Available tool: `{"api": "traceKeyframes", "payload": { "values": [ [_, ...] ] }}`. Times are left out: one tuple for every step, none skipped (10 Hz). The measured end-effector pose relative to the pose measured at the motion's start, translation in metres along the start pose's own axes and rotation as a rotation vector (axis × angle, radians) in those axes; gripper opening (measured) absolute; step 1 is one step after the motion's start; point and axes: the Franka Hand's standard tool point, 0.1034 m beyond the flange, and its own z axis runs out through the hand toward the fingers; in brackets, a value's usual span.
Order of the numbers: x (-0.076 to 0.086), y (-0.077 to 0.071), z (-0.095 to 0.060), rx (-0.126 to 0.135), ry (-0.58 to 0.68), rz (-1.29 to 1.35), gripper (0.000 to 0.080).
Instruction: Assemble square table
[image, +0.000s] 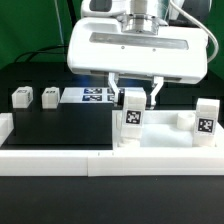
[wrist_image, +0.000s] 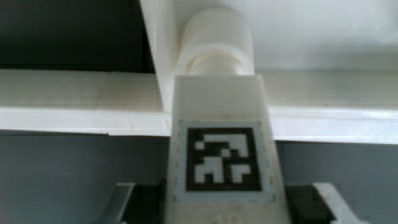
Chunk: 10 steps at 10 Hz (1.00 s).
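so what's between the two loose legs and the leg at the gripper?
Exterior view: the marker board lies flat between the nearer loose leg and the leg below the gripper.

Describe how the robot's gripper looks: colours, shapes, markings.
The gripper has a broad white rounded body with a grey band across its face, under a silver-grey cylindrical wrist. Its two slim fingers are pale with dark inner pads. No markings visible.

Bright even light, white surfaces near glare, soft shadows, wrist view blurred up close, low resolution
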Motion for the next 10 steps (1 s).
{"api": "traceKeyframes", "payload": {
  "values": [
    [0.0,0.0,0.0,0.0,0.0,-0.001,0.0291],
    [-0.0001,0.0,0.0001,0.0,0.0,-0.001,0.0291],
    [-0.0001,0.0,0.0001,0.0,0.0,-0.002,0.0462],
    [-0.0001,0.0,0.0001,0.0,0.0,-0.002,0.0604],
    [-0.0001,0.0,0.0001,0.0,0.0,-0.003,0.0636],
    [-0.0001,0.0,0.0001,0.0,0.0,-0.003,0.0636],
    [-0.0001,0.0,0.0001,0.0,0.0,-0.004,0.0647],
    [-0.0001,0.0,0.0001,0.0,0.0,-0.005,0.0649],
    [-0.0001,0.0,0.0001,0.0,0.0,-0.006,0.0649],
    [-0.0001,0.0,0.0001,0.0,0.0,-0.006,0.0649]
  ]
}}
